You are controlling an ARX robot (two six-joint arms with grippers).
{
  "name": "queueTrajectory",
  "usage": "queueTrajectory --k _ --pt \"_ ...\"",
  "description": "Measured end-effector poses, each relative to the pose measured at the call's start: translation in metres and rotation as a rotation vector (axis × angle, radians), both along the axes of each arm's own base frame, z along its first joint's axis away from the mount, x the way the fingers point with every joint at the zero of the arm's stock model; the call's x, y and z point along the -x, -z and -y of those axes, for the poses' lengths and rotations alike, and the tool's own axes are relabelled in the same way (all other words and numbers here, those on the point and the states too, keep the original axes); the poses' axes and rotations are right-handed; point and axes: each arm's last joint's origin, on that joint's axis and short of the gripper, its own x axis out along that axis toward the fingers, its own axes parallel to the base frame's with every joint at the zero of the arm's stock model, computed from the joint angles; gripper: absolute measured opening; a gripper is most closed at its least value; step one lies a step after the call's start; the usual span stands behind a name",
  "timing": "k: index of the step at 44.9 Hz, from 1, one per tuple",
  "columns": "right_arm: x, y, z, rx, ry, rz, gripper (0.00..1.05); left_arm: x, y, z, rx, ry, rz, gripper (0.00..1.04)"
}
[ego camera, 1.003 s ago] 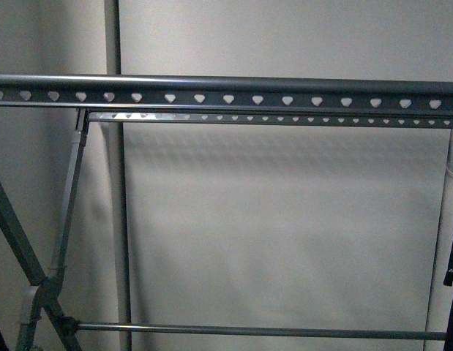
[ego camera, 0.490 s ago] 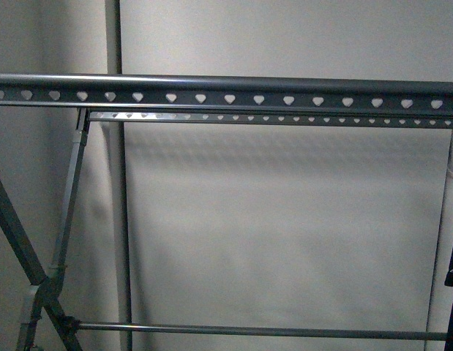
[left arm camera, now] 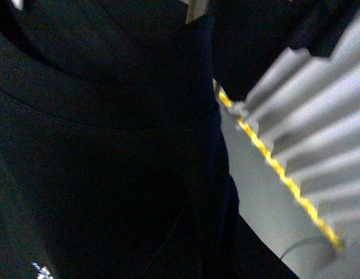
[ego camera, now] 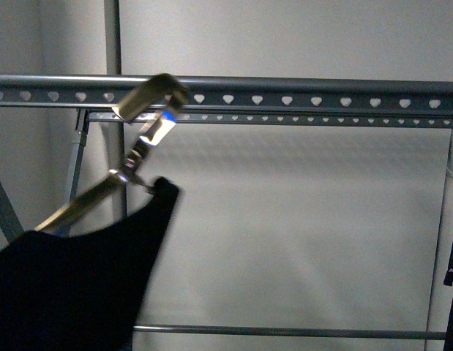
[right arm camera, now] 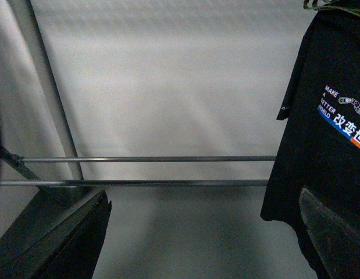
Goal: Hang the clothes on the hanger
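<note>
Seemingly well along. Can make out the black short-sleeved T-shirt (right arm camera: 313, 133) with white "MAKE A BETTER" print hanging free just past the lower bars of the large grey metal rack (ego camera: 343, 86) with heart-punched rails. Judged as hung, though with its very top cut off in the right wrist view. Also a second black garment (ego camera: 72, 285) low on the left in the front view, carried on a small shiny curved coat hanger (ego camera: 154, 130) with blurred hook up at the front rail; cannot tell if over it or merely in front. Probably left to do: seating that hook and letting go. Right tool (right arm camera: 203, 197) spread wide, holding nothing. Left tool lost behind dark cloth; cannot tell its opening or its hold.
</note>
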Motion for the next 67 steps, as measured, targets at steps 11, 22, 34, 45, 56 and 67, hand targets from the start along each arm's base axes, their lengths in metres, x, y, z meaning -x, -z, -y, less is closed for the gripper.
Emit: queueTrajectory --k 11,22,34,45,56,67 --pt "0.0 0.0 0.0 0.0 0.0 0.0 0.97 -0.038 -0.006 -0.007 -0.358 0.347 0.337 0.04" --pt "0.0 0.0 0.0 0.0 0.0 0.0 0.97 -0.104 -0.011 0.004 -0.673 0.512 0.766 0.04" --pt "0.0 0.0 0.0 0.0 0.0 0.0 0.97 -0.133 -0.026 0.044 -0.777 0.569 1.034 0.04" --pt "0.0 0.0 0.0 0.0 0.0 0.0 0.97 -0.133 -0.027 0.045 -0.778 0.571 1.038 0.04" --pt "0.0 0.0 0.0 0.0 0.0 0.0 0.97 -0.133 -0.026 0.044 -0.782 0.569 1.035 0.04" --pt "-0.002 -0.001 0.002 -0.067 -0.195 -0.18 0.97 -0.134 -0.026 0.044 -0.788 0.567 1.032 0.04"
